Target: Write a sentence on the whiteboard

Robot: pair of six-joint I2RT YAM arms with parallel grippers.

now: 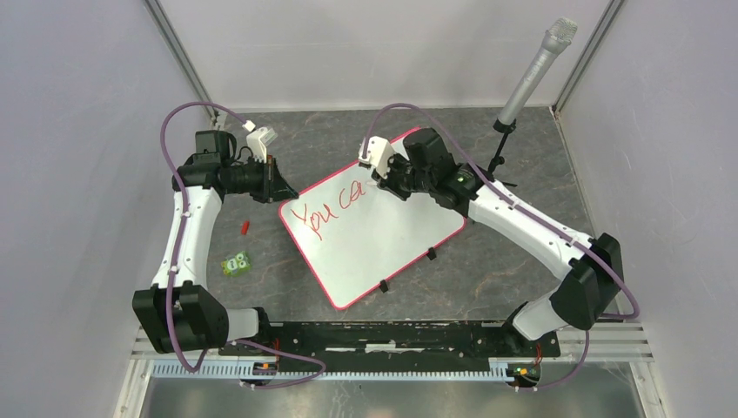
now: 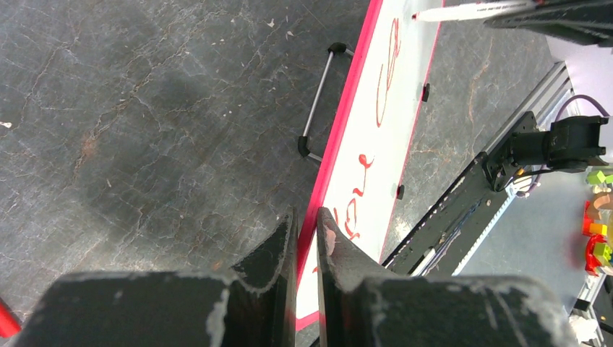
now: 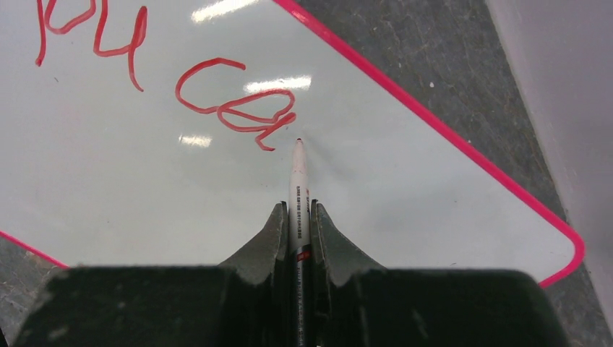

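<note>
Our right gripper clamps a white marker, its rear end buried between the fingers; whether the tip touches the whiteboard we cannot tell. It sits just past the sentence (only "You ca" in red). Our left gripper pinches the whiteboard's pink frame at a corner. The whiteboard stands tilted and skewed on the grey table between both arms.

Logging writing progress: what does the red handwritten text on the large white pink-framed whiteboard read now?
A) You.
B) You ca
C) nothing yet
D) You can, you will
B: the red handwritten text on the pink-framed whiteboard stops at "You ca", the white marker in the right gripper pointing just past the "a".
</note>
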